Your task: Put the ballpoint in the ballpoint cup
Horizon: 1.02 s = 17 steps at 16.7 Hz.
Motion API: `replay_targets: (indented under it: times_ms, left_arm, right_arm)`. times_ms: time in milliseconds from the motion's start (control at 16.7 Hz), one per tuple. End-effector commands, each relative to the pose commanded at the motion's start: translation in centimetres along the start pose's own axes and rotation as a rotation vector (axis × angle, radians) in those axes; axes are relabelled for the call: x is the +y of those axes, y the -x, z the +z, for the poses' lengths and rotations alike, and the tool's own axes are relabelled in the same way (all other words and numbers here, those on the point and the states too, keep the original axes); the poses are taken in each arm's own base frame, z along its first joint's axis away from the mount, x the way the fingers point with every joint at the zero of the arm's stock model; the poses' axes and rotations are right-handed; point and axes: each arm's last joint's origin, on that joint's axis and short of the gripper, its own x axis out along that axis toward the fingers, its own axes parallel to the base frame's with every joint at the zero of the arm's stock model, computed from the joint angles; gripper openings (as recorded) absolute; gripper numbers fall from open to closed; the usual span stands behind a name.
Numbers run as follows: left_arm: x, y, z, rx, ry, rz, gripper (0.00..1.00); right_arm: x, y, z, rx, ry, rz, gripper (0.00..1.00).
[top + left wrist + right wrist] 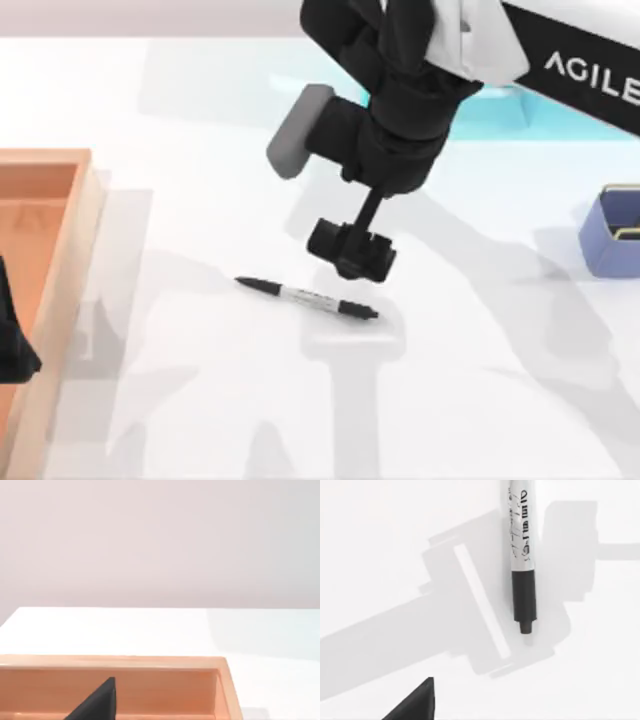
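**Right gripper above ballpoint, nothing held**

Top view: right gripper hangs over the middle of the table, just above and behind the ballpoint, not touching it. Seen from above as one dark block, so how far the fingers stand apart is impossible to tell; nothing is seen in its grasp. The right arm's upper part is cut off by the top edge, lettering on it cut at the right edge. The ballpoint lies flat on the bare table, slightly slanted, thin black tip to the left, thicker black end to the right, white-grey barrel with dark print between. The ballpoint cup sits at the right edge, cut off by the frame: periwinkle-blue walls, thin gold rim, inside not readable. Well apart from the ballpoint. A cyan unit at the back is mostly hidden behind the arm. An orange wooden tray sits at the left edge, partly cut off. The left gripper is parked over the tray, a dark shape mostly out of frame; finger state not readable.

Left wrist view: tray wall in front, pale table and plain wall beyond. One dark finger tip at the bottom edge, rest cut off.

Right wrist view: the ballpoint's thick black end and part of the printed barrel lie on white table among grey shadows; the other end is cut off by the frame. Print too distorted to read. One dark finger tip pokes in at the bottom, clear of the ballpoint.
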Motion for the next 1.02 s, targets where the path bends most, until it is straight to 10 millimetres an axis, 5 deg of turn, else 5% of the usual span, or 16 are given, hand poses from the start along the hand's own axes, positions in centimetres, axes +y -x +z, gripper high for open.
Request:
replay_targets:
  times_ms: [420,1020]
  left_arm:
    - [0.0,0.0,0.0,0.000,0.000,0.000,1.00]
    - [0.0,0.0,0.0,0.000,0.000,0.000,1.00]
  right_arm:
    - [0.5,-4.9,5.3,0.156,0.071,0.035,1.00]
    - [0.4,-6.3,6.6,0.202,0.066,0.017,1.00]
